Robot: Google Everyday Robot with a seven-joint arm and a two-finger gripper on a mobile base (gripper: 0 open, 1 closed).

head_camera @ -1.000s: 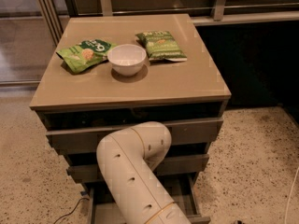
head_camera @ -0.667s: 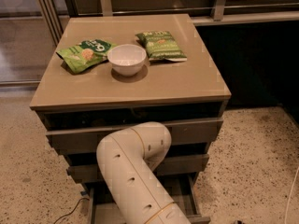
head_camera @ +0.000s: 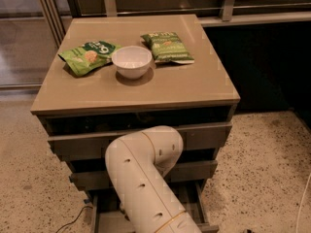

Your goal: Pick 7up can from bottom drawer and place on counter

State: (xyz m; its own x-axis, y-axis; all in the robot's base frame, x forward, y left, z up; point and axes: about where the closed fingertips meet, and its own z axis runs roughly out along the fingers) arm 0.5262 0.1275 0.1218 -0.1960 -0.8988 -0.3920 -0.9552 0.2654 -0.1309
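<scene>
The counter [head_camera: 160, 89] is the tan top of the grey-brown drawer cabinet, in the middle of the camera view. The bottom drawer [head_camera: 199, 203] stands pulled out at the lower edge of the view; part of its grey side shows. My white arm [head_camera: 141, 178] rises from the bottom edge and bends down in front of the drawers, covering most of the open drawer. The gripper is hidden behind the arm, out of view. The 7up can is not visible.
On the counter lie two flat green snack bags [head_camera: 89, 56] [head_camera: 167, 47] with a white bowl [head_camera: 131, 61] between them. Two upper drawers [head_camera: 204, 136] are slightly open. Speckled floor surrounds the cabinet; a railing runs behind it and a dark cable [head_camera: 73, 221] lies at lower left.
</scene>
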